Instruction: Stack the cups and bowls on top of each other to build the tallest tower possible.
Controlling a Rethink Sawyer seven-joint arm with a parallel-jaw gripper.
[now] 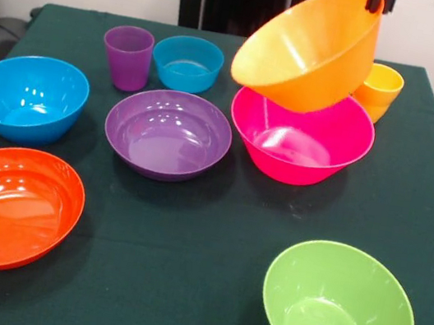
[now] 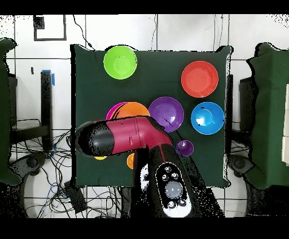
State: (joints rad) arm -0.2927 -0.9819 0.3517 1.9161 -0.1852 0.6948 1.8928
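We find the gripper [image 1: 378, 1] pinching the right rim of the orange bowl [image 1: 311, 49], which hangs steeply tilted, its mouth turned away from the rim held. The bowl sits directly above the pink bowl [image 1: 303, 144], its low edge just over the pink rim. In our judgement, placing it calls for levelling, then a straight descent
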